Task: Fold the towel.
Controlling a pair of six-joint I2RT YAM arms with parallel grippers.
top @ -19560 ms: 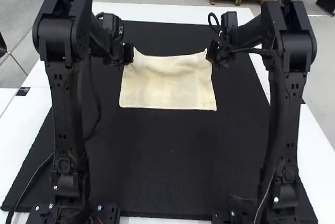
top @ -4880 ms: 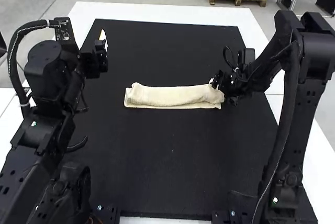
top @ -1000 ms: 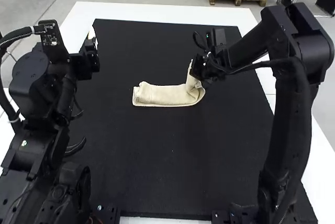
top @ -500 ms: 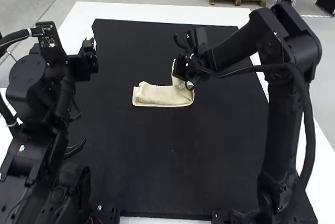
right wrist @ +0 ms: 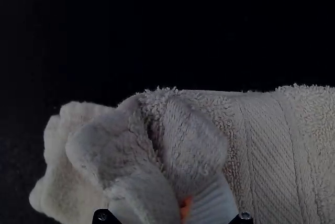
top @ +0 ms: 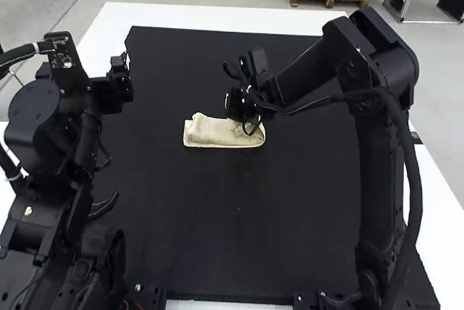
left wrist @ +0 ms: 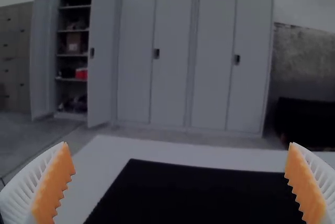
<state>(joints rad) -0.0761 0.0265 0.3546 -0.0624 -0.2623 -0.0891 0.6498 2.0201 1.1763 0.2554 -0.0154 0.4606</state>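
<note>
The cream towel point(top: 209, 131) lies as a narrow folded strip near the middle of the black mat, its right part turned back over the rest. My left gripper point(top: 125, 66) is up at the left, well apart from the towel; in the left wrist view the left gripper point(left wrist: 180, 185) is wide open with nothing between its orange pads. Over the towel is my right gripper point(top: 236, 103). The right wrist view has the right gripper point(right wrist: 186, 203) shut on a bunched end of the towel point(right wrist: 275, 153), whose cloth covers much of the fingers.
The black mat point(top: 239, 223) extends around the towel on all sides, on a white table point(top: 217, 17). The left arm stands over the mat's left side; the right arm reaches in from the right.
The towel went from spread to a narrow strip. Lately my right gripper has carried its right end leftward and lowered it onto the strip. The left gripper released its corner earlier and backed off left.
</note>
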